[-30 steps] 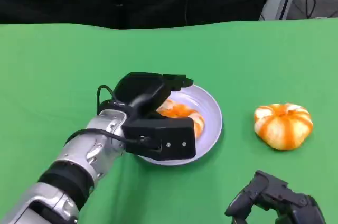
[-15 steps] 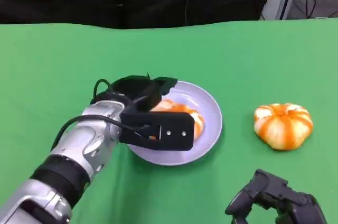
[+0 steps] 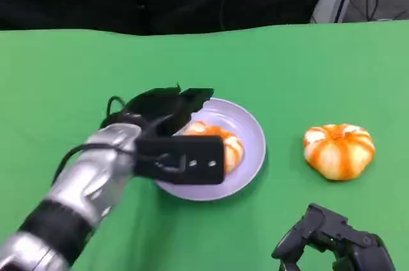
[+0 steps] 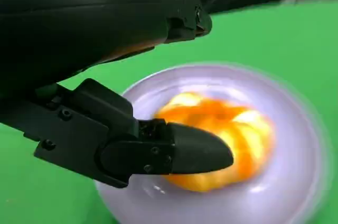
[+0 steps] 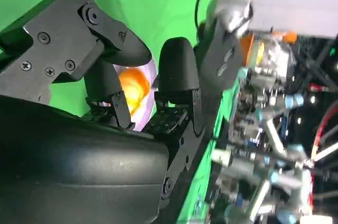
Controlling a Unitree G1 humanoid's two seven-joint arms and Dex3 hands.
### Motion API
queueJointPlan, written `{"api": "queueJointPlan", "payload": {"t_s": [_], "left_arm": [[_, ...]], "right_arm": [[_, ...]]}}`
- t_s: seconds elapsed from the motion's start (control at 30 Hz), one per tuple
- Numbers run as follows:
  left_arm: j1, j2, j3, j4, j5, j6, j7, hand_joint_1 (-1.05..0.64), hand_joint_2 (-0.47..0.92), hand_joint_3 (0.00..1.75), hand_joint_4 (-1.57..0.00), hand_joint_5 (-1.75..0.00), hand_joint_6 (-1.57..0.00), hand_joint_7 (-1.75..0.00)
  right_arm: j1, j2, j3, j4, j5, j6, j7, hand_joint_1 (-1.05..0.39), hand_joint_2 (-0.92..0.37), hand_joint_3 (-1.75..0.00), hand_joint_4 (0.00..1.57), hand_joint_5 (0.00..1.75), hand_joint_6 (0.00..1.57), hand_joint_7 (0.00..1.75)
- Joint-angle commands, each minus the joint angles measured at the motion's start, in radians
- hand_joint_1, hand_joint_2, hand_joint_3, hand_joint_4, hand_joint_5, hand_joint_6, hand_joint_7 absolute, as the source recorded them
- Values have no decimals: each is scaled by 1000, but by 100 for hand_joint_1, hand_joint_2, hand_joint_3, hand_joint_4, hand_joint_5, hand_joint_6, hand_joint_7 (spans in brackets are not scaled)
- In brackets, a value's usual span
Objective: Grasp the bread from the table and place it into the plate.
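An orange-and-white bread (image 3: 225,144) lies in the lilac plate (image 3: 254,137) at the middle of the green table. My left hand (image 3: 171,131) hovers over the plate's left rim with its fingers apart and nothing in them. In the left wrist view the bread (image 4: 222,139) rests on the plate (image 4: 298,182) beyond the spread fingers of the left hand (image 4: 95,129), apart from them. My right hand (image 3: 332,247) hovers near the table's front right, holding nothing. The right wrist view looks past the right hand (image 5: 79,166) to the bread (image 5: 132,89).
A second orange-and-white striped bun (image 3: 339,151) sits on the cloth to the right of the plate. The table's far edge meets a dark backdrop. Bare green cloth lies to the left and behind the plate.
My left hand has drawn back to the left, off the bread, which stays in the plate. The head view has shifted slightly. The right hand has not moved.
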Motion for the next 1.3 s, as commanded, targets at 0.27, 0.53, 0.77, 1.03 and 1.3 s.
{"api": "queueJointPlan", "payload": {"t_s": [0.27,0.53,0.77,1.03,1.3], "left_arm": [[123,84,101,-226,-74,-12,-43,-78,92,48,-14,-9,-12,-4],[508,27,397,-555,-480,-179,12,-32,92,22,-76,-49,-68,-26],[743,-47,491,-663,-718,-280,-12,1,52,104,-79,-122,-88,-73],[855,-104,502,-720,-831,-282,-25,2,63,101,-78,-156,-71,-131],[994,-163,494,-731,-913,-299,-51,4,55,125,-80,-173,-67,-167]], "right_arm": [[1,-4,-9,0,6,-5,-5,-10,-37,-124,69,162,75,135],[3,1,-1,-11,4,12,-2,-9,-36,-128,69,163,76,136],[5,-4,-3,-13,3,10,-1,-10,-37,-127,68,162,75,135],[6,-3,-1,-12,6,12,2,-10,-38,-124,68,163,75,135],[1,-13,-13,-7,10,-2,4,-11,-37,-125,68,162,75,135]]}}
